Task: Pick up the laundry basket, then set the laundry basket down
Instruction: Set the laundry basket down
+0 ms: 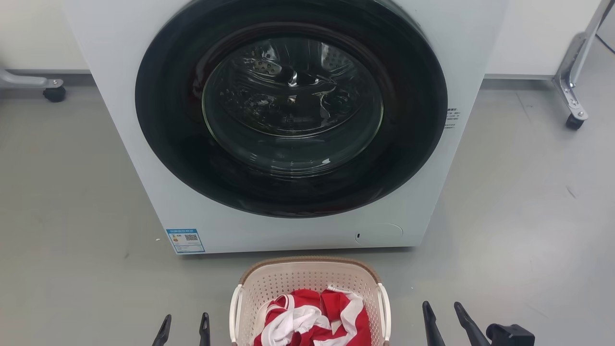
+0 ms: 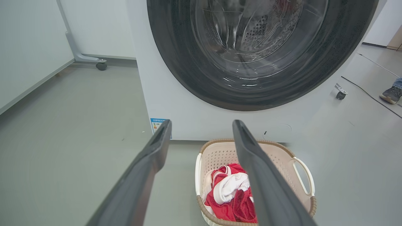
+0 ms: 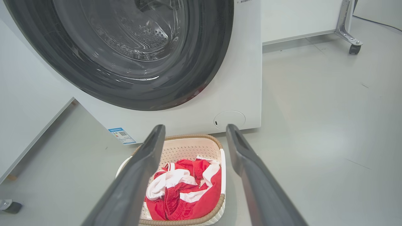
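The laundry basket (image 1: 307, 281) stands on the floor right in front of the washing machine, cream perforated plastic with a brown rim and white side handles, holding red and white clothes (image 1: 312, 319). My left gripper (image 1: 184, 323) hangs open just left of the basket. On the basket's right, my right gripper (image 1: 444, 312) is open too. Neither touches it. From the left wrist the basket (image 2: 220, 153) lies below and right of the fingers, its right handle (image 2: 304, 179) in sight. From the right wrist the basket (image 3: 188, 147) lies below, between and left of the fingers.
The white washing machine (image 1: 144, 158) with its shut dark round door (image 1: 290, 105) fills the space ahead. Wheeled metal frame legs stand at far left (image 1: 53, 91) and far right (image 1: 574, 117). A person's shoe (image 2: 391, 94) rests on the grey floor at the right, next to a cable.
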Available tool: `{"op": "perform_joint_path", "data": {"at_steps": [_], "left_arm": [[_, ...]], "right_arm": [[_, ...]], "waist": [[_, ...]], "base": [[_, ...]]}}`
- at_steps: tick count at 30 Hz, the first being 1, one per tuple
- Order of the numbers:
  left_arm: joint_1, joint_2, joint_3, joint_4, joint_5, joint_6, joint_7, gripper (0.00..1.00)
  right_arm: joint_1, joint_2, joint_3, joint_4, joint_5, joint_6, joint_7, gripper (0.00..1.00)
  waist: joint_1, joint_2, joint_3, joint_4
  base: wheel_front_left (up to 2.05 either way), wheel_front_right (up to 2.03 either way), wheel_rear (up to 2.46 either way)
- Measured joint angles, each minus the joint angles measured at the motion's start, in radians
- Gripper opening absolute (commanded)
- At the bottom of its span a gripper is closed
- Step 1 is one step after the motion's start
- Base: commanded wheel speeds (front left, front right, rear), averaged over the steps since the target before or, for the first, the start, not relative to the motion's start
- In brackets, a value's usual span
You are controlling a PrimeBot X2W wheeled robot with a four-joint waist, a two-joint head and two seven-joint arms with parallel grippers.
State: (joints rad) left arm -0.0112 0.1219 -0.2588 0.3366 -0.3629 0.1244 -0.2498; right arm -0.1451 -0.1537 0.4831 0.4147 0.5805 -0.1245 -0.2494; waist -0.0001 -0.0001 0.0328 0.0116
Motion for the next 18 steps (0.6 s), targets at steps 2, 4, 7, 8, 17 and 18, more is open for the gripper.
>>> {"op": "perform_joint_path", "data": {"at_steps": [2,4,7,8,17,18], "left_arm": [[0.019,-0.006,0.014,-0.027,0.016,0.000,0.000,1.00],[0.039,-0.011,0.027,-0.049,0.031,0.000,0.000,1.00],[0.084,-0.023,0.042,-0.090,0.067,0.000,0.000,1.00],[0.091,-0.026,0.049,-0.096,0.072,0.000,0.000,1.00],[0.125,-0.034,0.072,-0.159,0.118,0.000,0.000,1.00],[0.126,-0.035,0.074,-0.165,0.121,0.000,0.000,1.00]], "right_arm": [[0.026,0.010,-0.025,-0.031,-0.033,0.000,0.000,1.00],[0.047,0.022,-0.049,-0.059,-0.061,0.000,0.000,1.00],[0.099,0.040,-0.091,-0.122,-0.115,0.000,0.000,1.00],[0.109,0.043,-0.098,-0.130,-0.131,0.000,0.000,1.00],[0.183,0.063,-0.155,-0.218,-0.211,0.000,0.000,1.00],[0.187,0.067,-0.159,-0.226,-0.216,0.000,0.000,1.00]], "waist": [[0.0000,0.0001,-0.002,0.000],[0.0000,0.0001,-0.006,0.000],[0.0000,0.0001,-0.013,-0.001],[0.0001,0.0002,-0.015,-0.001],[0.0001,0.0001,-0.019,-0.002],[0.0001,0.0002,-0.018,-0.002]], "base": [[0.00,0.00,0.00],[0.00,0.00,0.00],[0.00,0.00,0.00],[0.00,0.00,0.00],[0.00,0.00,0.00],[0.00,0.00,0.00]]}}
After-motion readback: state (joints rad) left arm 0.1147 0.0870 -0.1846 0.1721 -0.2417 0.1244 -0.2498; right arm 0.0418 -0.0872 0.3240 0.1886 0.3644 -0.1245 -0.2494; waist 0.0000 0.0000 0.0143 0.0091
